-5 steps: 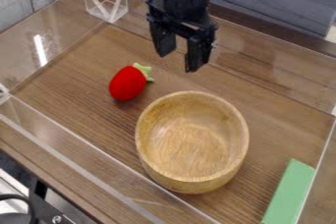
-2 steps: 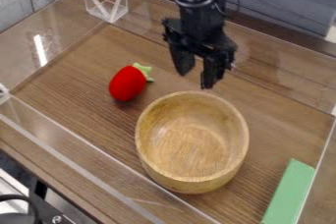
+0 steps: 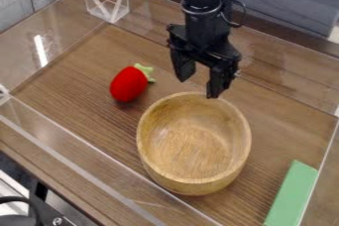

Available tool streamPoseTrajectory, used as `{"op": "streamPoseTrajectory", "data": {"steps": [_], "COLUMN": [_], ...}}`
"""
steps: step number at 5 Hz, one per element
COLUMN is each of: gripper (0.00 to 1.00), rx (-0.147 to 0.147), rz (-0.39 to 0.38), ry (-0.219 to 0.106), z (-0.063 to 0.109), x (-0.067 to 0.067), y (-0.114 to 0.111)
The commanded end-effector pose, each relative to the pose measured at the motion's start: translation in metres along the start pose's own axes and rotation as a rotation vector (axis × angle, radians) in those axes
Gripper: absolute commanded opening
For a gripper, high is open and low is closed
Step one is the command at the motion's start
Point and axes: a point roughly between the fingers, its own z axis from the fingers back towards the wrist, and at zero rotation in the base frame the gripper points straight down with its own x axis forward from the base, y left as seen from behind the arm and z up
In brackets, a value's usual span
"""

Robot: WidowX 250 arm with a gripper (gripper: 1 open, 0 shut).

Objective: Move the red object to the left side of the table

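The red object (image 3: 129, 83), a small strawberry-shaped toy with a green leafy top, lies on the brown wood-grain table (image 3: 79, 56) left of centre. My black gripper (image 3: 200, 79) hangs pointing down to the right of it, just above the far rim of the wooden bowl. Its fingers (image 3: 180, 70) stand apart with nothing between them, so it is open. A clear gap separates the gripper from the strawberry.
A round light wooden bowl (image 3: 195, 142) sits in front of the gripper, right of the strawberry. A flat green block (image 3: 292, 196) lies at the front right corner. Low clear acrylic walls (image 3: 66, 136) border the table, with a small clear stand (image 3: 107, 5) at the back left.
The gripper has moved to the right and lower, from behind the strawberry toward the bowl's far rim, staying open. The strawberry, bowl and block have not moved.
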Motion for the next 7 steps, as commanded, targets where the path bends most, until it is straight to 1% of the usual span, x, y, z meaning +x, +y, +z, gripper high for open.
{"op": "streamPoseTrajectory", "data": {"steps": [1,2,4,5,6,7], "gripper": [1.0,1.0,1.0,1.0,1.0,1.0], "rx": [0.024,0.03,0.03,0.038,0.033,0.039], "rz": [0.029,0.029,0.031,0.057,0.083,0.156], "ry": [-0.07,-0.082,-0.089,-0.095,-0.102,-0.103], "z": [0.026,0.022,0.009,0.009,0.012,0.022], "x": [0.01,0.015,0.021,0.021,0.02,0.017], "y": [0.003,0.009,0.02,0.036,0.047,0.034]}}
